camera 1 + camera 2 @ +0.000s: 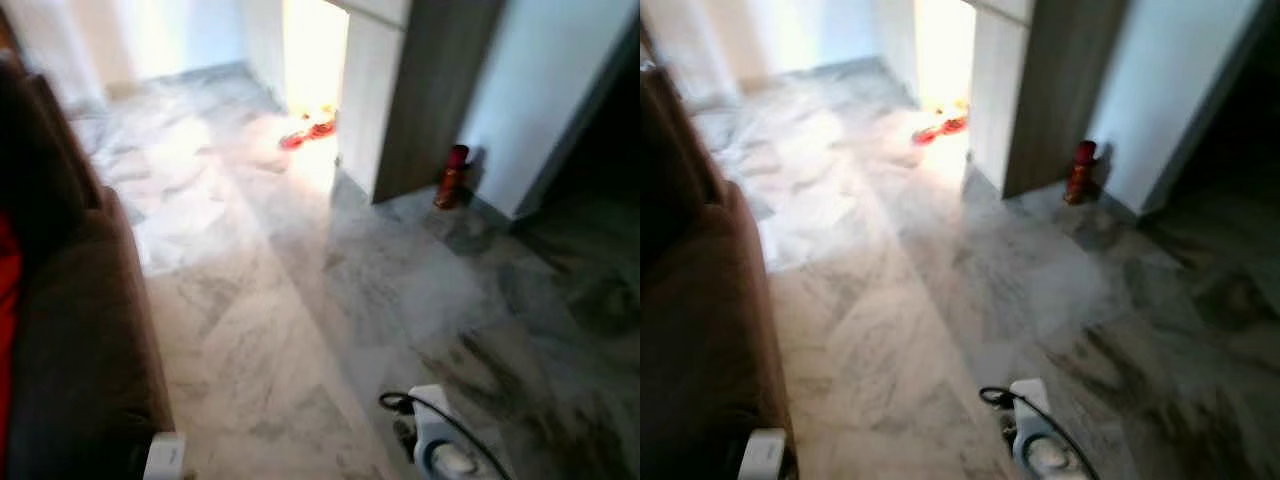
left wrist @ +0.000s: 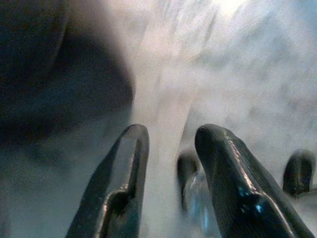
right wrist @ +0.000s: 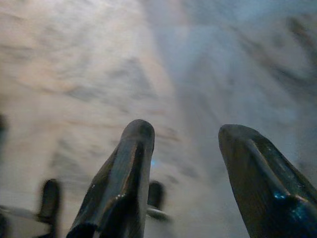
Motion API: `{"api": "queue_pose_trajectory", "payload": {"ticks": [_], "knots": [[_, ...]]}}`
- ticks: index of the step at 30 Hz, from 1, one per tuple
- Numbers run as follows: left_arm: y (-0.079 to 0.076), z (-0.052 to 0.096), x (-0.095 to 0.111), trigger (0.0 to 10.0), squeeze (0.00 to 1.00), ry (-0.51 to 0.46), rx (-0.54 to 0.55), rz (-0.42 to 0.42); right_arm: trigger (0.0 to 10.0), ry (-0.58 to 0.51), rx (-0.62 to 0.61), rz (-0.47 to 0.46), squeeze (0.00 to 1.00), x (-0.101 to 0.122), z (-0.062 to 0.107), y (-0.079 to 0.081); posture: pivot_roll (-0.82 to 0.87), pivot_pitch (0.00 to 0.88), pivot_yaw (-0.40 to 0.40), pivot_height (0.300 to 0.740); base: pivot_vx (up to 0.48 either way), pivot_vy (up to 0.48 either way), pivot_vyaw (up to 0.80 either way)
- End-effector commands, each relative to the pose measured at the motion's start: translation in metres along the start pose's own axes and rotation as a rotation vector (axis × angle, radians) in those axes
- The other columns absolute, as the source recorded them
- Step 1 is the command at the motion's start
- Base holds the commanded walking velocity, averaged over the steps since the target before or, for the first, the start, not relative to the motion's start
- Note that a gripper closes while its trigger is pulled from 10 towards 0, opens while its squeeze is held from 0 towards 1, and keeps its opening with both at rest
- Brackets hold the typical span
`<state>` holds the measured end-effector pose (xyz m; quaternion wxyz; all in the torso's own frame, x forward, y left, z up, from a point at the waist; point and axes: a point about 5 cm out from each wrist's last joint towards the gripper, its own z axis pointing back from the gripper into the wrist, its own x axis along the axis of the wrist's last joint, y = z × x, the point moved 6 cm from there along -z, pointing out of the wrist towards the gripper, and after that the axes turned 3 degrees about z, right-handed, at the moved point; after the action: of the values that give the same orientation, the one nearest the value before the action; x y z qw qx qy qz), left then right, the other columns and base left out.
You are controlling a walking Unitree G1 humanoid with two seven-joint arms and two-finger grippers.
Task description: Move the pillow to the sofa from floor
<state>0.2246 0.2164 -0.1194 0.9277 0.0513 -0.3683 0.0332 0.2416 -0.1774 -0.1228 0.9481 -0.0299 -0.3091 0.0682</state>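
A dark brown sofa (image 1: 80,330) runs along my left side. At the very left edge of the left eye view a strip of something red (image 1: 6,330) rests on its seat; too little shows to tell what it is. Both arms hang low: the left arm's white wrist (image 1: 165,457) beside the sofa's front, the right arm (image 1: 440,445) over the marble floor (image 1: 300,300). My left gripper (image 2: 173,131) is open with nothing between its fingers, above pale floor next to the sofa's dark edge. My right gripper (image 3: 188,128) is also open and empty over the floor.
All views are blurred. A red canister (image 1: 452,176) stands on the floor by a grey-brown wall panel (image 1: 430,100). Small red things (image 1: 308,132) lie in a brightly lit doorway beyond. A dark opening is at the far right.
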Motion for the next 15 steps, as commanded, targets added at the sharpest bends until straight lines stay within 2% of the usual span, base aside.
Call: {"api": "queue_pose_trajectory", "payload": {"ticks": [1, 15], "knots": [[0.0017, 0.0036, -0.014, 10.0, 0.0, 0.036, 0.006, 0.005, 10.0, -0.015, -0.001, 0.002, 0.0, 0.0078, -0.001, 0.002, 0.11, 0.064, -0.03, 0.74, 0.292, 0.0, 0.0], [0.0018, 0.0044, -0.0169, 10.0, 0.0, 0.044, 0.01, 0.012, 10.0, -0.018, -0.003, 0.003, 0.0, 0.0089, -0.0011, 0.0008, 0.11, 0.078, -0.035, 0.74, 0.29, 0.0, 0.0]]}}
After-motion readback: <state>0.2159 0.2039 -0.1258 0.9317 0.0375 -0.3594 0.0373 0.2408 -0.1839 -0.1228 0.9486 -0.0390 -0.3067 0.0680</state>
